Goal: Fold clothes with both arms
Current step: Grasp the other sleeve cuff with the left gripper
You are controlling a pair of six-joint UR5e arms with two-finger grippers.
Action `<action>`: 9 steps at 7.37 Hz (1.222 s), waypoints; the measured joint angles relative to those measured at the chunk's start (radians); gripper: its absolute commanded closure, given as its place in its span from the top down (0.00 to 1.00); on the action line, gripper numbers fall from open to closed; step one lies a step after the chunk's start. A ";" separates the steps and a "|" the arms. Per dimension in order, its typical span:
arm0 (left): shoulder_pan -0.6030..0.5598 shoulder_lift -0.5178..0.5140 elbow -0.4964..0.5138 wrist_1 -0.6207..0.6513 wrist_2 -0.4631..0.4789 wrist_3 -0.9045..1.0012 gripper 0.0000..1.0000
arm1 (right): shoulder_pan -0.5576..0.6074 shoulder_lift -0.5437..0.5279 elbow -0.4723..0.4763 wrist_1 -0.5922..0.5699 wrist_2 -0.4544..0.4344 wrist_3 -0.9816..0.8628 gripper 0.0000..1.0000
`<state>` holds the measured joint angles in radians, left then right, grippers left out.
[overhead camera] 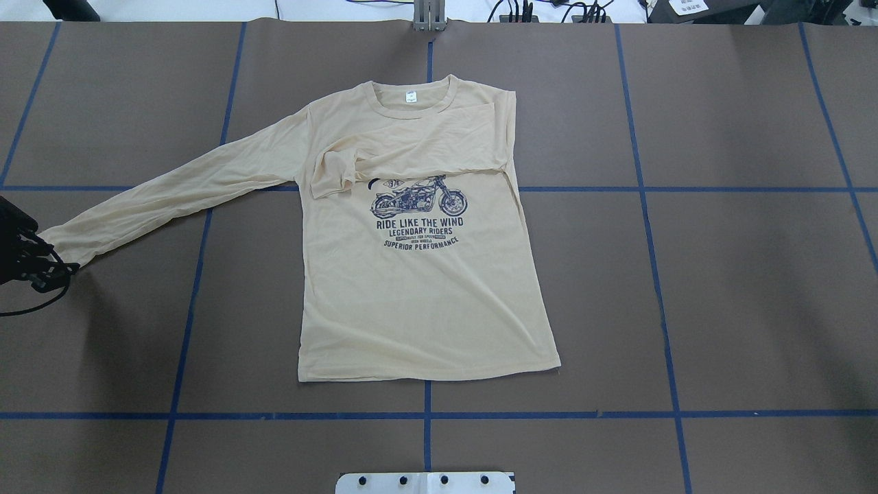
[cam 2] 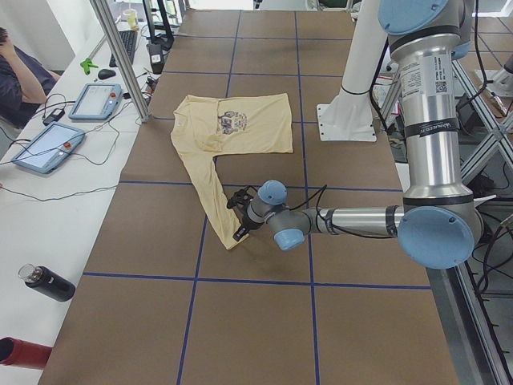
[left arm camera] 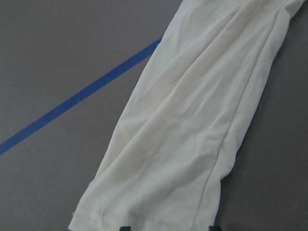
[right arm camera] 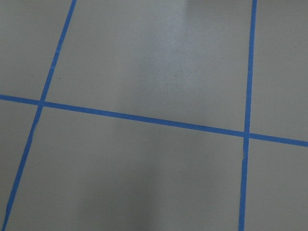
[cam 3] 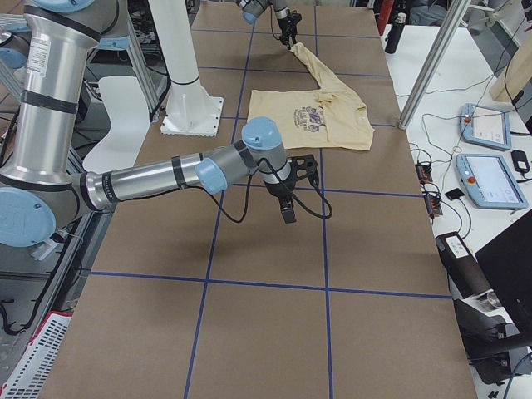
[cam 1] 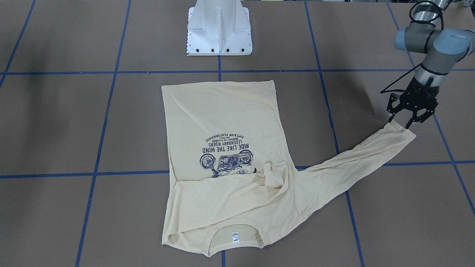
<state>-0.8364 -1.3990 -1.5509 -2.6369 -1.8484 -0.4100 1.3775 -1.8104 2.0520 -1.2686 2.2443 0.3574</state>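
Note:
The cream-yellow long-sleeved T-shirt (cam 1: 222,111) lies flat on the table, print up, with the neck label (overhead camera: 410,97) at the far side in the overhead view (overhead camera: 411,309). One sleeve is folded across the chest (overhead camera: 411,147). The other sleeve (overhead camera: 171,199) stretches out to my left gripper (cam 1: 399,124). That gripper is open, with its fingertips (left arm camera: 214,227) just at the cuff (left arm camera: 144,211) and nothing held. My right gripper (cam 3: 287,212) hovers over bare table away from the shirt. It is open.
The white pedestal base (cam 1: 219,33) stands behind the shirt's hem. Blue tape lines (right arm camera: 144,118) grid the brown table. A side bench holds tablets (cam 2: 48,144) and a dark bottle (cam 2: 48,282). A metal post (cam 2: 120,64) stands at the table's edge.

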 measured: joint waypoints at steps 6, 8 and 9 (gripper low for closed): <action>0.006 0.001 0.001 0.000 0.000 0.000 0.50 | 0.000 0.000 -0.003 0.000 0.000 0.000 0.99; 0.006 0.003 0.001 0.000 0.000 0.000 0.48 | 0.000 0.000 -0.003 0.000 0.000 0.000 0.99; 0.007 0.004 0.000 0.000 0.000 0.001 0.33 | 0.000 0.000 -0.003 0.000 0.000 0.000 0.99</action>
<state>-0.8299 -1.3952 -1.5504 -2.6369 -1.8484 -0.4092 1.3775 -1.8101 2.0494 -1.2686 2.2442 0.3574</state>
